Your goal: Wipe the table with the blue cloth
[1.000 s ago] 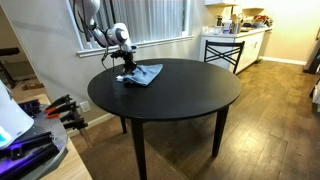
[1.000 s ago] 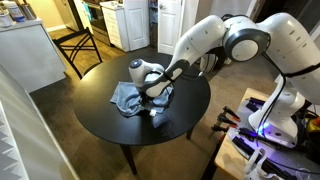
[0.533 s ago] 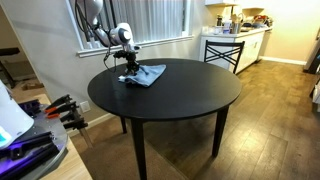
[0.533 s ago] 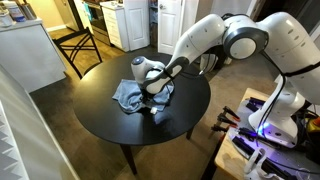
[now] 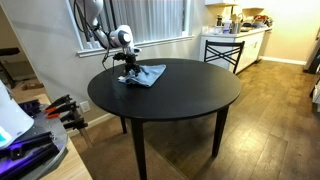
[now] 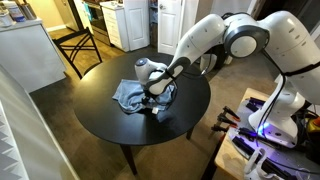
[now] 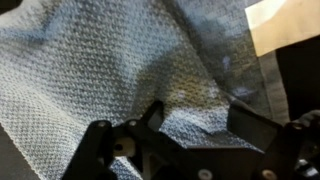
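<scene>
The blue cloth [image 5: 146, 75] lies crumpled on the far edge of the round black table [image 5: 190, 100], close to the window. An exterior view shows the cloth [image 6: 127, 97] on the table [image 6: 110, 125] near the arm's side. My gripper [image 5: 127, 74] points down over one edge of the cloth; an exterior view shows the gripper [image 6: 153, 95] just above it. In the wrist view the cloth [image 7: 100, 60] fills the picture, and the gripper [image 7: 200, 118] stands open, its jaws wide apart over a raised fold of the fabric.
A black chair [image 5: 222, 50] stands by the kitchen counter beyond the table. A white counter [image 6: 25, 55] stands at the far side. A bench with clamps [image 5: 60, 108] sits near the table. The robot's base [image 6: 270, 110] is beside the table.
The jaws have gone from shut on the cloth to wide apart, letting the fabric go. The arm has stayed over the same spot, sinking a little.
</scene>
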Robot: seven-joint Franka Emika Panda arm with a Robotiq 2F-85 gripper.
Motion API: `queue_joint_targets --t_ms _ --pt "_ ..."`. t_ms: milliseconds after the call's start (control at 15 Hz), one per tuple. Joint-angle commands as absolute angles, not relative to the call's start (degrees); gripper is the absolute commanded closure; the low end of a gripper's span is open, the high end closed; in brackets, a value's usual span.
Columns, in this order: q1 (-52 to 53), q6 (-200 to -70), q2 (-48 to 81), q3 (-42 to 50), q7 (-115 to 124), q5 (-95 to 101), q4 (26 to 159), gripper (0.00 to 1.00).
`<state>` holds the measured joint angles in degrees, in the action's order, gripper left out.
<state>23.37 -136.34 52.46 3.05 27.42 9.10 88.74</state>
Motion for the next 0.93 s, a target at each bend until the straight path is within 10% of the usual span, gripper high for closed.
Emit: queue_joint_targets --t_ms 0,867 --pt "23.48 -138.18 44.59 2.08 29.59 7.27 98.44 0.01" --pt "22.91 -136.48 35.72 1.28 33.09 6.94 105.75 0.0"
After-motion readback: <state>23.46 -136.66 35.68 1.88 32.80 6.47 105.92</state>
